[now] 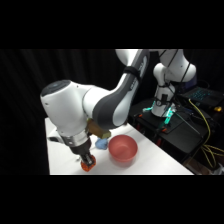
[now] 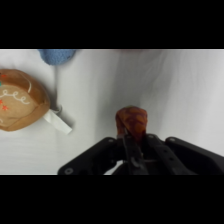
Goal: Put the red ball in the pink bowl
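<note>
On table [image 1: 150, 162], near-left, arm [image 1: 100, 105] low; bowl [image 1: 123, 150] just right, pinkish-red, round, smooth. Gripper [image 2: 132, 142] pinching ball [image 2: 132, 121] at table surface: small, red-orange, yellowish mottling. Blue lump [image 1: 101, 144] beside bowl's left.

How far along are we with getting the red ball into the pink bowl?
Done: the gripper is down at the table on the red ball. In hand: the grasp, with the ball between the fingers, apparently pinched. Left: lift and carry it to the pink bowl, which looks empty, then release.
</note>
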Motion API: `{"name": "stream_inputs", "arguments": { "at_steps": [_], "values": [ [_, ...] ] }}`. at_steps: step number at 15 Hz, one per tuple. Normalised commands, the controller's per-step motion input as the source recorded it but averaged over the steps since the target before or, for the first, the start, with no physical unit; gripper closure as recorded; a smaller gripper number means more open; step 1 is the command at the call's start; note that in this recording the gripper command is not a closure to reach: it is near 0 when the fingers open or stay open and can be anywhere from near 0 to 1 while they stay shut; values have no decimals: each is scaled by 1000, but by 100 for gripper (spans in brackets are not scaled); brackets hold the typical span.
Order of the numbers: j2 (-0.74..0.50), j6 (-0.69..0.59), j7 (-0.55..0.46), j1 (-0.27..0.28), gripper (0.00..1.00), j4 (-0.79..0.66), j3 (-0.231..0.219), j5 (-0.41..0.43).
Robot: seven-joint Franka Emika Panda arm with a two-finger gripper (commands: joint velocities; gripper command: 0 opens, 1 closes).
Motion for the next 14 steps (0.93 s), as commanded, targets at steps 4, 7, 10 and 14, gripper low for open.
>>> {"name": "stream_inputs", "arguments": {
  "at_steps": [4,7,10,14],
  "values": [
    [-432,-38,77,44,31,-375,-43,2],
    [-559,31,66,26,31,-577,-43,-13],
    [-613,108,51,6,31,-689,-28,-16],
    [-585,184,32,-30,31,-697,-4,8]
  ]
}}
